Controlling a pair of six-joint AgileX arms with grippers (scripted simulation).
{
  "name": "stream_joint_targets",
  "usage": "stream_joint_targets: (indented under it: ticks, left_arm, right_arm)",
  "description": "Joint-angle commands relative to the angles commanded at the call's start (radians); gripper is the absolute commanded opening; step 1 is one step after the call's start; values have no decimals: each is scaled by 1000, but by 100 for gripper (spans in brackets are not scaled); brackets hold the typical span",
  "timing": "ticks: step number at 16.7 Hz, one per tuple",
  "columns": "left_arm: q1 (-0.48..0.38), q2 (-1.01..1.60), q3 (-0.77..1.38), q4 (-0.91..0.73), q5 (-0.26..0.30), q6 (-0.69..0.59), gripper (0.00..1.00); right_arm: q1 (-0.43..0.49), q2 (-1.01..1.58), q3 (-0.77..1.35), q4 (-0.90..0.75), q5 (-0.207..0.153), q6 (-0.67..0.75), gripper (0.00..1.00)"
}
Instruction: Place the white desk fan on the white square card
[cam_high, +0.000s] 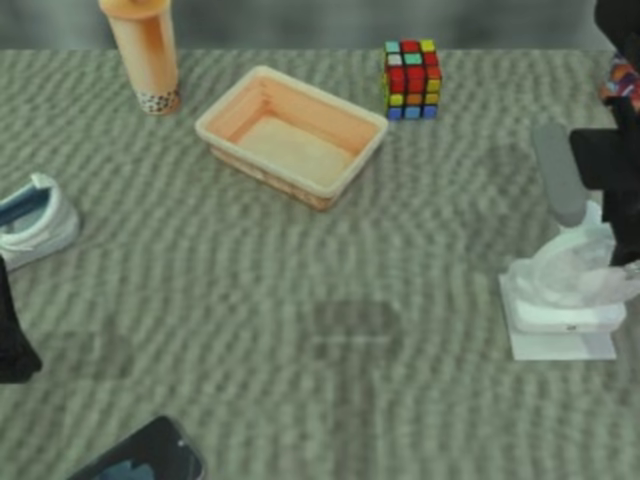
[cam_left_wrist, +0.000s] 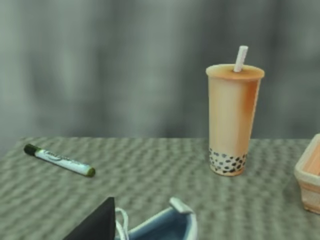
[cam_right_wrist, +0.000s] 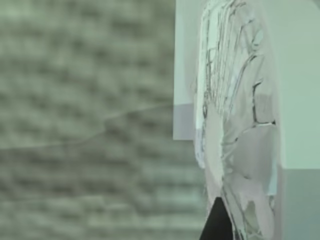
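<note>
The white desk fan (cam_high: 565, 285) stands upright with its rounded base on the white square card (cam_high: 590, 348) near the table's right edge. My right gripper (cam_high: 618, 262) is right at the fan's head, coming in from the right edge of the top view. In the right wrist view the fan's grille (cam_right_wrist: 235, 100) shows very close up as a narrow upright strip right of centre, over the pale card (cam_right_wrist: 300, 75). My left gripper (cam_high: 12, 345) sits parked at the table's left edge, just in front of a sneaker.
A peach basket (cam_high: 290, 135) lies at the back centre, with a colour cube (cam_high: 412, 78) to its right and a bubble tea cup (cam_high: 145, 50) to its left. A white-grey sneaker (cam_high: 35, 220) rests at the left edge, a dark phone (cam_high: 150, 455) at the front left. A marker (cam_left_wrist: 59, 160) lies near the cup.
</note>
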Motion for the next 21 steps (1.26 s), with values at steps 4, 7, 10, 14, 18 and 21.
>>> stream_joint_targets:
  ticks: [4,7,10,14,18,21]
  left_arm:
    - [0,0,0,0,0,0,100]
    - [0,0,0,0,0,0,100]
    - [0,0,0,0,0,0,100]
    - [0,0,0,0,0,0,100]
    - [0,0,0,0,0,0,100]
    - [0,0,0,0,0,0,100]
  right_arm:
    - [0,0,0,0,0,0,15]
    - [0,0,0,0,0,0,38]
    - [0,0,0,0,0,0,60]
    - [0,0,0,0,0,0,90]
    - [0,0,0,0,0,0,100]
    - [0,0,0,0,0,0,100]
